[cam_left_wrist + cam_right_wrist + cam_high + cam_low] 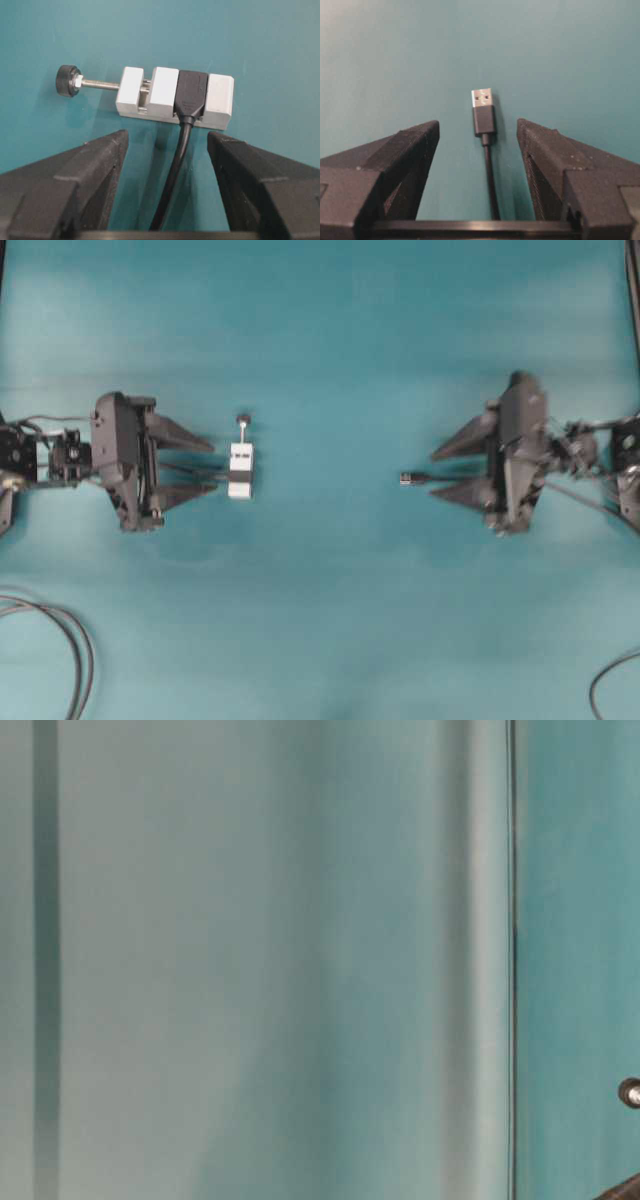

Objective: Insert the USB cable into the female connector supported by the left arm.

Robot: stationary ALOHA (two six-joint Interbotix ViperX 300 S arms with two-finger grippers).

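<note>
Two black arms faced each other across the teal table (320, 330), seen from overhead. The left arm (120, 455) reached in level from the left edge, its left claw (212, 468) spread wide, holding nothing. Just beyond its fingertips lay the female connector (241, 470), its black-knobbed screw pointing toward the table's far side and its black cable running back between the fingers (90, 170). Well apart, the right claw (436, 474) also stood wide open, empty. The USB cable (483, 117) lay flat on the table between its fingers (547, 160), touching neither, metal tip pointing toward the connector.
</note>
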